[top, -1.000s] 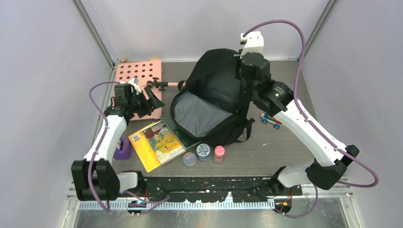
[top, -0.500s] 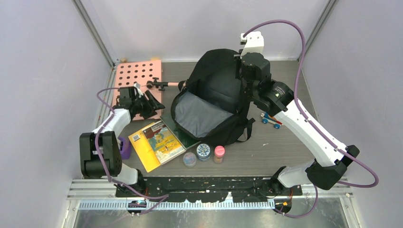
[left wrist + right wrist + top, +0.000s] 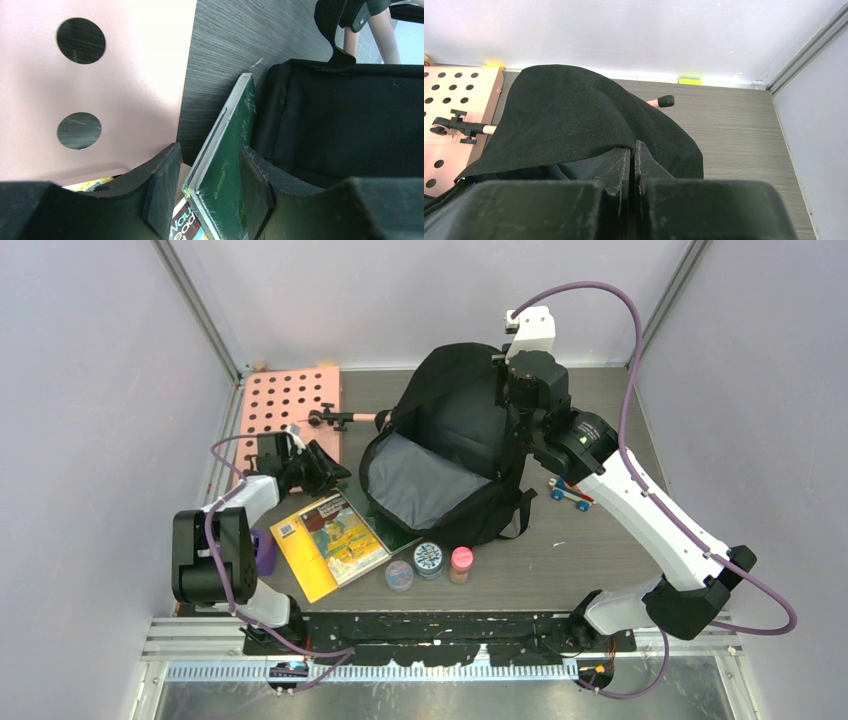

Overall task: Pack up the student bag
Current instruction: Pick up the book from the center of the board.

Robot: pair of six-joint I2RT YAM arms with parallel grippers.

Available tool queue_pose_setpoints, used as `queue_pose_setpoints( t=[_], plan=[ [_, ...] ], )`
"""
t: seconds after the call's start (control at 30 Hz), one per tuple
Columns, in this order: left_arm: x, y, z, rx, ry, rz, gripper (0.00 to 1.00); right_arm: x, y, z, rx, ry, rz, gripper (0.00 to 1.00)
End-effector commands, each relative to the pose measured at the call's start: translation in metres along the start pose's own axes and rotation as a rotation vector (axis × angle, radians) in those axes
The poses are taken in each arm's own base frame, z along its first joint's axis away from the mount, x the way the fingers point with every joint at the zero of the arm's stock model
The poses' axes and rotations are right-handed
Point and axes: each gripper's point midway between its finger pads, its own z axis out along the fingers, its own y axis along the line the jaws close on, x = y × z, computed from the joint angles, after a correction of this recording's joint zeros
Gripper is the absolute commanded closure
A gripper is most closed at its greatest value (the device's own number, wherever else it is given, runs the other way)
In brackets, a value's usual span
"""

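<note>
The student bag [image 3: 455, 430] is a large black backpack lying at the table's middle, its mouth open and grey lining [image 3: 425, 482] showing. My right gripper [image 3: 505, 372] is shut on the edge of the bag's top flap [image 3: 574, 115], with its jaws [image 3: 633, 146] pressed together on the fabric and holding it up. My left gripper [image 3: 322, 466] is open at the bag's left side. In the left wrist view its fingers [image 3: 209, 151] stand either side of the corner of a green book [image 3: 227, 155], which lies against the bag's black wall [image 3: 350, 115].
A yellow picture book [image 3: 330, 545] lies beside the green book [image 3: 352, 498]. A pink pegboard [image 3: 290, 400] and a pink-handled tool [image 3: 345, 419] are at the back left. Three small jars [image 3: 429, 559] stand in front of the bag. There is a purple object [image 3: 263, 552] at left and a toy car [image 3: 570, 493] at right.
My left gripper has moved down, from over the pegboard's edge to the green book's corner. The right arm and bag have not moved.
</note>
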Motion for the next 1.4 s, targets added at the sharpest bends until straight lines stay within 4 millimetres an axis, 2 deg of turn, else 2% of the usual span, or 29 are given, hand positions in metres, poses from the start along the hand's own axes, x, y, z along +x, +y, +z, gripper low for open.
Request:
queue_pose_setpoints(
  t=[0.0,0.23,0.33,0.47,0.6,0.67,0.9,1.07,1.2,1.37],
  plan=[
    [0.008,0.002,0.003,0.03,0.011,-0.026,0.52,-0.03,-0.01,-0.011,0.003,-0.082,0.092,1.0],
    [0.013,-0.005,0.002,0.068,0.023,-0.057,0.56,-0.03,-0.009,-0.01,0.004,-0.081,0.094,1.0],
    [0.015,-0.012,-0.003,0.105,0.01,-0.082,0.61,-0.029,-0.01,-0.01,0.007,-0.08,0.094,1.0],
    [0.008,-0.028,-0.015,0.155,-0.04,-0.083,0.74,-0.029,-0.009,-0.01,0.005,-0.077,0.094,1.0],
    [-0.006,-0.041,-0.03,0.173,-0.11,-0.051,0.94,-0.03,-0.008,-0.01,0.0,-0.079,0.098,1.0],
    [-0.014,-0.052,-0.038,0.195,-0.139,-0.031,1.0,-0.03,-0.008,-0.01,0.0,-0.079,0.1,1.0],
    [-0.03,-0.08,-0.061,0.247,-0.189,0.024,1.0,-0.03,-0.01,-0.013,0.002,-0.081,0.106,1.0],
    [-0.039,-0.098,-0.095,0.253,-0.281,0.06,1.0,-0.031,-0.013,-0.016,0.004,-0.085,0.107,0.96],
    [-0.05,-0.112,-0.133,0.222,-0.381,0.104,1.0,-0.031,-0.015,-0.018,-0.002,-0.089,0.109,0.86],
    [-0.062,-0.117,-0.179,0.124,-0.51,0.155,1.0,-0.032,-0.014,-0.02,-0.012,-0.095,0.116,0.75]
  ],
)
